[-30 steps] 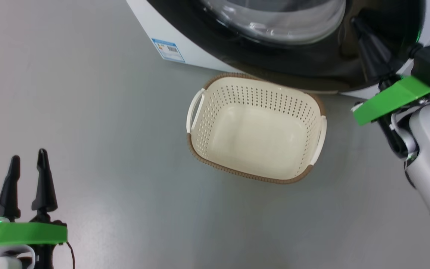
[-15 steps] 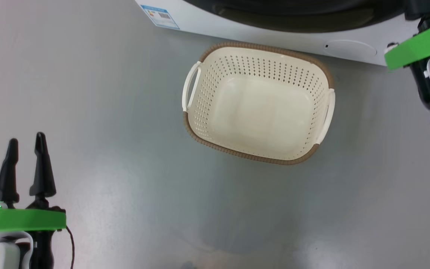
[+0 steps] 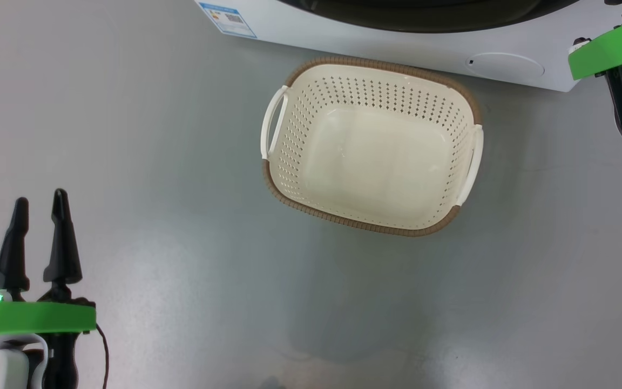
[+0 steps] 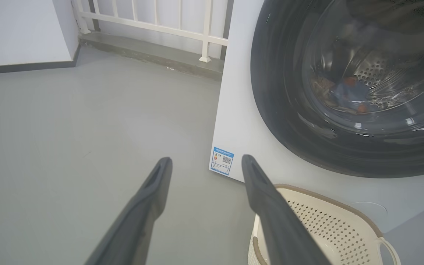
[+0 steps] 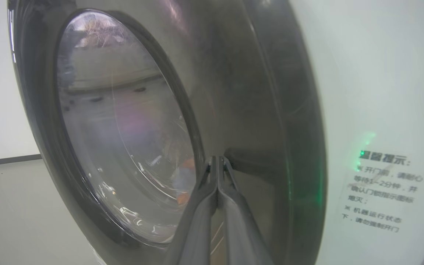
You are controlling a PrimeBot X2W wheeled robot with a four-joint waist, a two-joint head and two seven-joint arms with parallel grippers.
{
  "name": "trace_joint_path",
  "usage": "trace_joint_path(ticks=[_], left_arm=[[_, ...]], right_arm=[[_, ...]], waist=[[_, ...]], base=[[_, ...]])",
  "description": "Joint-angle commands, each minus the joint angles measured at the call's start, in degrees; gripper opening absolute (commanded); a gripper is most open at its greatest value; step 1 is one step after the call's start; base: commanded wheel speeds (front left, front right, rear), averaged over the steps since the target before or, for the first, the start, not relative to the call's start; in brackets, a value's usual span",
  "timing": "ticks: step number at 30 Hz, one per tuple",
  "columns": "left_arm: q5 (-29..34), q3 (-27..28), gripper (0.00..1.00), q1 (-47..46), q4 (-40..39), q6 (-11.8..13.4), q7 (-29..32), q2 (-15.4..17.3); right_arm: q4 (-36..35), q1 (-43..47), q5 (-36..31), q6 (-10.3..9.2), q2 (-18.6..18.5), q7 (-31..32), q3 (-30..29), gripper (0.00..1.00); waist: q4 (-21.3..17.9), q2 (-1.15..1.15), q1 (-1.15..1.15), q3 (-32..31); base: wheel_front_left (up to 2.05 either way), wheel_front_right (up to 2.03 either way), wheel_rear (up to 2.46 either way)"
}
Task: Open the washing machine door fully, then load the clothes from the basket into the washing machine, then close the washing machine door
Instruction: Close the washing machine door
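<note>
**Washing machine (image 3: 397, 48) and surroundings.** The door (image 4: 282, 121) lies shut against the machine's front. The clothes (image 4: 346, 92), blue fabric with orange marks, rest inside the machine's drum and show through the door glass. The basket (image 3: 376, 162) stands empty on the floor (image 3: 154, 162) just in front of the machine, below the door, between the machine's blue label (image 3: 226, 18) and its round flap (image 3: 505, 65). The left jaws hang above the floor well out from the machine, on its label side, spread wide and holding nothing. The right jaws are pressed fully together, gripping nothing, with their tips at the door's black rim beside the glass. Whether they touch the rim cannot be told.
</note>
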Motion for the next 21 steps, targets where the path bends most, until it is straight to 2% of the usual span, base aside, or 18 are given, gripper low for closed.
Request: trace_joint_path(ticks=[1,13,14,16,17,18,19,21], left_arm=[[-0.33,2.32,1.0,-0.73,-1.01,0.02,-0.37,2.43],[0.21,1.79,1.0,-0.07,-0.44,0.02,-0.37,2.64],[0.3,1.79,1.0,0.12,-0.39,0.02,-0.37,2.66],[0.47,1.83,1.0,0.51,-0.34,0.02,-0.37,2.69],[0.56,1.85,1.0,0.72,-0.35,0.02,-0.37,2.72],[0.68,1.86,1.0,0.93,-0.35,0.02,-0.37,2.72],[0.8,1.87,1.0,1.14,-0.35,0.02,-0.37,2.7],[1.07,1.85,1.0,1.57,-0.41,0.02,-0.37,2.63]], right_arm=[[-0.99,-0.78,-0.57,-0.53,0.37,-0.27,-0.69,0.0],[0.53,3.8,0.88,-0.53,1.51,-0.27,-0.85,0.0],[0.56,4.36,1.02,-0.53,1.56,-0.27,-0.8,0.05],[0.61,5.55,1.27,-0.53,1.74,-0.27,-0.57,0.34],[0.65,6.2,1.45,-0.53,1.94,-0.27,-0.45,0.55],[0.72,6.86,1.65,-0.53,2.15,-0.27,-0.15,0.88],[0.77,7.51,1.84,-0.53,2.32,-0.27,0.3,1.0],[0.74,8.78,2.3,-0.53,2.56,-0.27,1.05,1.0]], waist=[[-0.17,0.0,0.0,-0.27],[-1.43,0.0,0.0,-5.05],[-1.62,0.0,0.0,-5.64],[-2.1,0.0,0.0,-6.81],[-2.38,0.0,0.0,-7.41],[-2.67,0.0,0.0,-8.01],[-2.98,0.0,0.0,-8.64],[-3.63,0.0,0.0,-9.96]], base=[[0.0,0.0,0.0],[0.0,0.0,0.0],[0.0,0.0,0.0],[0.0,0.0,0.0],[0.0,0.0,0.0],[0.0,0.0,0.0],[0.0,0.0,0.0],[0.0,0.0,0.0]])
